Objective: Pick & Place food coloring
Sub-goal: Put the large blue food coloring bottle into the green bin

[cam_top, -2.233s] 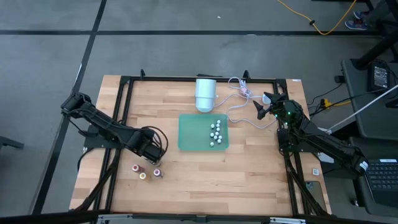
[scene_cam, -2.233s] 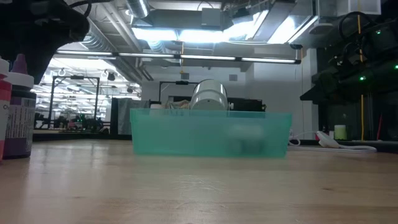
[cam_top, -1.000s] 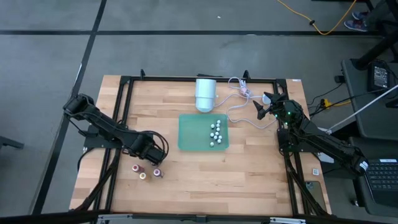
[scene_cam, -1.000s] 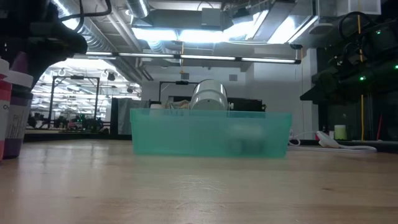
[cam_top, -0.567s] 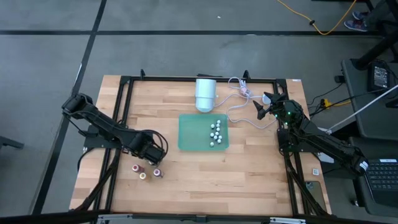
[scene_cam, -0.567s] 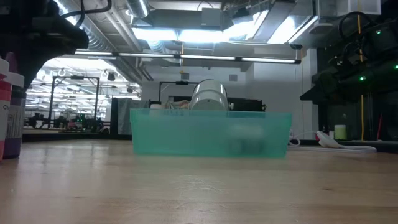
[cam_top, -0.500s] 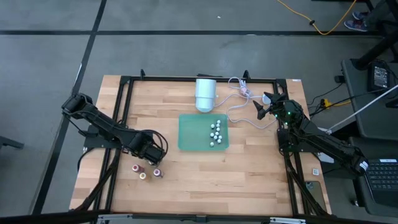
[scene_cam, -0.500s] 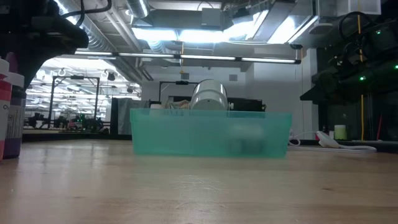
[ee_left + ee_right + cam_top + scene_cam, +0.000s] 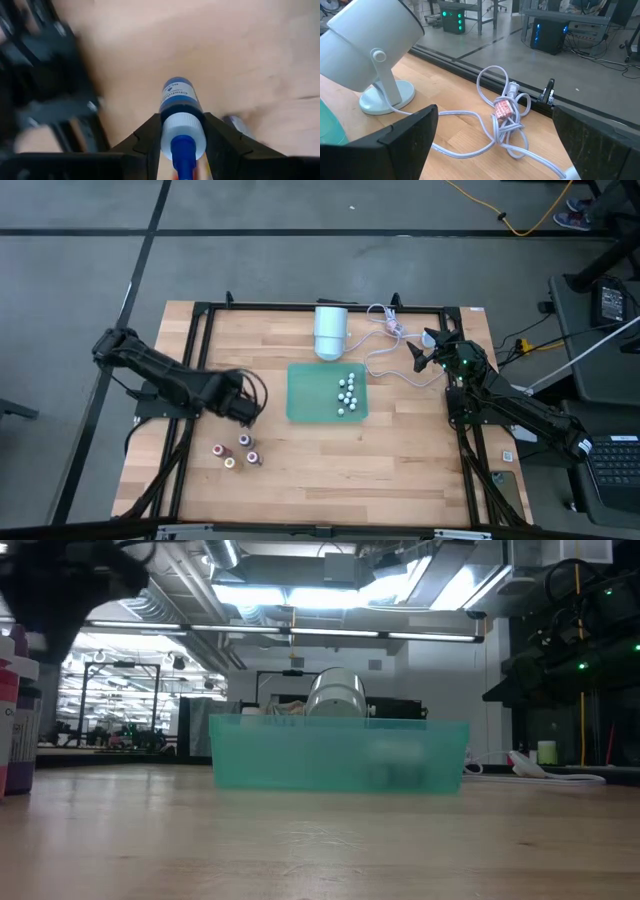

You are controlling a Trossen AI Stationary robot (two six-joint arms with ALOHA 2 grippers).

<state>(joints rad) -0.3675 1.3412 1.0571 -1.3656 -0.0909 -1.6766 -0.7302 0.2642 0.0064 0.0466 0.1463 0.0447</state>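
The food coloring is a group of tiny bottles [image 9: 238, 452] standing on the wood near the table's front left; they also show at the low view's left edge [image 9: 14, 710]. My left gripper [image 9: 241, 406] hangs just beyond them, shut on a blue bottle [image 9: 178, 102] with a white collar and a blue tip. The high view hides that bottle under the gripper. My right gripper [image 9: 421, 358] waits open at the far right, over the cable [image 9: 506, 112]. My left gripper pinches the blue bottle between its two fingers [image 9: 148, 138] at the white collar [image 9: 182, 131] below the tip. The fingers come from above and lie along the bottle. It stands tip up toward the wrist, its body pointing down past the fingertips, apparently clear of the wood.
A green tray [image 9: 302, 402] with several small white balls sits at the table's middle, right of my left gripper. A white lamp [image 9: 330, 330] stands behind it, and its pale cable [image 9: 385, 350] loops toward the right arm. Black frame rails border the table.
My left gripper has risen and gone toward the table's far edge, away from the standing bottles. A bottle that it covered in the high view now shows beside the others. My right arm has kept still.
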